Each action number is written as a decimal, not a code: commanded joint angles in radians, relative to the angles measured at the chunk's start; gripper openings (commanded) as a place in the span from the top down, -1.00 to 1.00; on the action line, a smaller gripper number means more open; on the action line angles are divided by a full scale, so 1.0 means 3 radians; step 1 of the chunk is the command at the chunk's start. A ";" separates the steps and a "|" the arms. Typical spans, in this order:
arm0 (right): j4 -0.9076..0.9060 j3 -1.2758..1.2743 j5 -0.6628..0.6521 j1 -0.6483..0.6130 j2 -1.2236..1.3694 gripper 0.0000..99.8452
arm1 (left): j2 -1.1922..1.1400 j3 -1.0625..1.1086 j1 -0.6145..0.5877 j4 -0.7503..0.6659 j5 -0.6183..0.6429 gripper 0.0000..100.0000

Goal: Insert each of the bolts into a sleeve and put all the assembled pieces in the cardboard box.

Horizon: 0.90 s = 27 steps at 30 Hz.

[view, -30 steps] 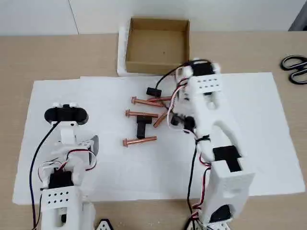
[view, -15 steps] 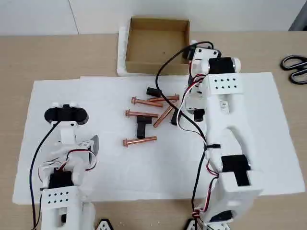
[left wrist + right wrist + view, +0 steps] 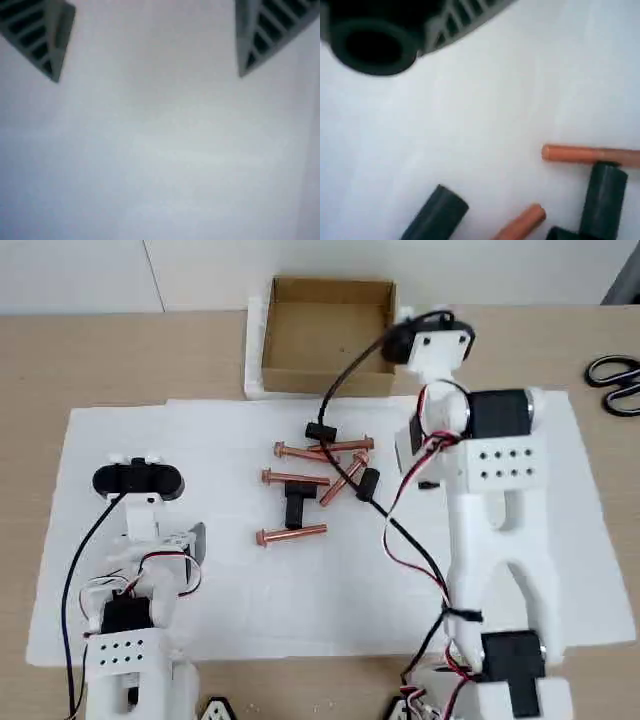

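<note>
Right arm (image 3: 497,502) has drawn back toward 3 o'clock off the bolt cluster since 1.0 s ago, uncovering one sleeve; left arm (image 3: 133,625) unchanged.

Table (image 3: 40,355): white paper sheet (image 3: 200,590) across the middle.
Right arm: at 4 o'clock of the sheet. Right pincer (image 3: 407,42) clamped on a black sleeve (image 3: 370,47), held above the paper.
Left arm: folded at 8 o'clock. Left pincer (image 3: 150,50) with fingers apart over bare paper.
Cardboard box (image 3: 268,340): off the sheet at 12 o'clock, open.
Scissors (image 3: 615,382): on the table at 2 o'clock.
Copper bolts (image 3: 296,478): five, near sheet centre. Four crossed or touching; lone bolt (image 3: 290,534) just toward 6 o'clock.
Loose sleeves: at 12 o'clock of the cluster (image 3: 319,430), at 3 o'clock (image 3: 368,482), and among the bolts (image 3: 295,502).
</note>
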<state>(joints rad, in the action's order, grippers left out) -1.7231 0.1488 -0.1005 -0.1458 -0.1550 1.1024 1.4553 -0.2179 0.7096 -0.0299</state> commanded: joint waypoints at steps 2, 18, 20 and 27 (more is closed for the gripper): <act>-0.0049 -0.0373 -0.0189 0.0043 -0.0253 0.99 | 0.0046 -0.0028 -0.0020 -0.0072 -0.0020 0.56; 0.0013 -0.0210 -0.0261 0.0038 0.0407 0.99 | 0.0000 -0.2043 -0.0072 0.1519 -0.0230 0.56; -0.0008 -0.0066 -0.0261 0.0038 0.0376 0.99 | -0.0118 -0.2238 -0.0066 0.1596 -0.0230 0.56; -0.0008 0.0051 -0.0261 0.0043 0.0243 0.99 | -0.1391 -0.2775 -0.0005 0.1647 -0.0220 0.56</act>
<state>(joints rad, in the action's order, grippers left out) -1.7139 0.1120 -0.1726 -0.1427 -0.0292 0.8385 0.7173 -0.2394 1.2006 -0.0913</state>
